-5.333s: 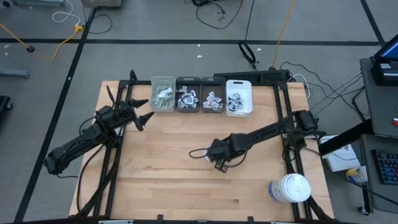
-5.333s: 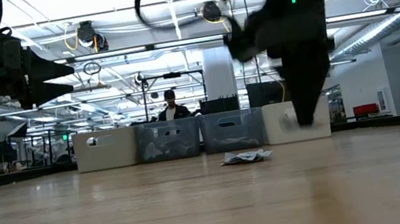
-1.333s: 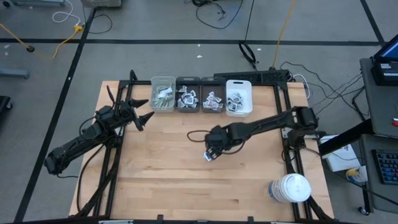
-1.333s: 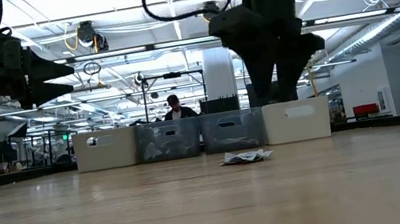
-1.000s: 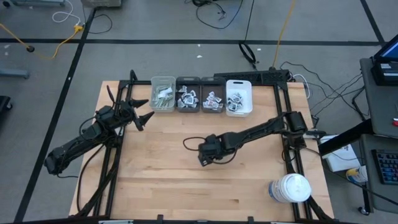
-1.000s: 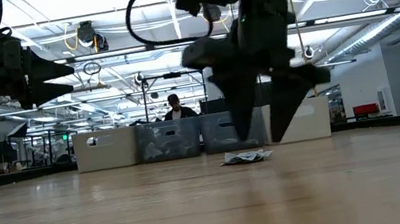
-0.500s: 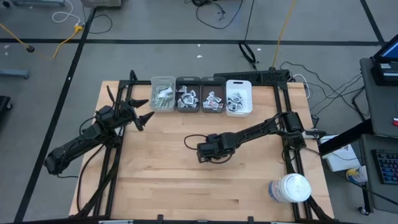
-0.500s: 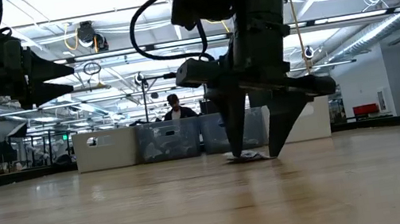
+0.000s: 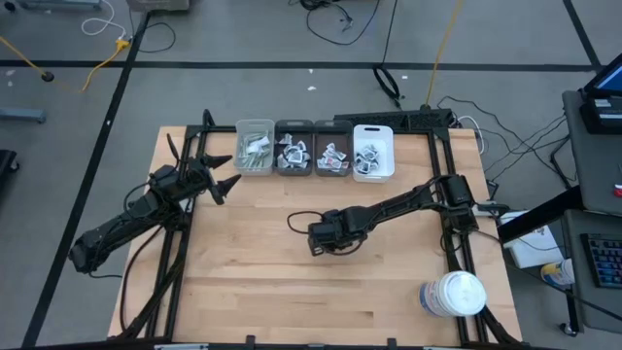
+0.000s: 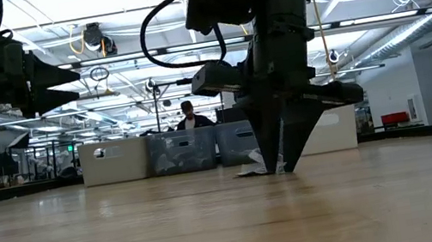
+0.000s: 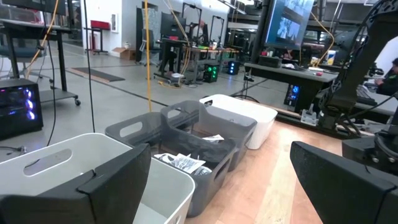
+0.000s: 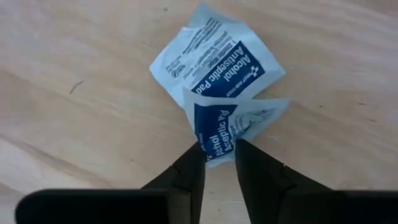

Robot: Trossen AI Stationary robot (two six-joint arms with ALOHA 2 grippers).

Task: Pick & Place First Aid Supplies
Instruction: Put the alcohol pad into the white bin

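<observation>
Two small white sachets with blue print lie at the table's middle. One lies flat on the wood (image 12: 217, 62); the other (image 12: 233, 124) overlaps it. My right gripper (image 12: 219, 158) stands over them, pointing down, closing on the overlapping one; the low view shows its fingers close together at the table (image 10: 279, 163). In the high view the right gripper (image 9: 319, 238) hides the sachets. My left gripper (image 9: 231, 170) hovers open near the table's left far corner, holding nothing. My right gripper has the overlapping sachet's nearest corner (image 12: 215, 148) between the two fingertips (image 12: 189, 165), not yet pinched. The fingers come from above, pointing down. The sachet's far part rests on the flat sachet and on the wood, slightly crumpled.
Four small bins stand in a row at the far edge: a pale one (image 9: 255, 148), two grey ones (image 9: 293, 149) (image 9: 332, 151) and a white one (image 9: 373, 153), all holding sachets. A large white lidded jar (image 9: 454, 294) stands at the right near corner.
My right gripper has come down onto the sachets at the table's middle with its fingers spread, and is now closing them on the overlapping sachet. That sachet's corner is now between the fingertips.
</observation>
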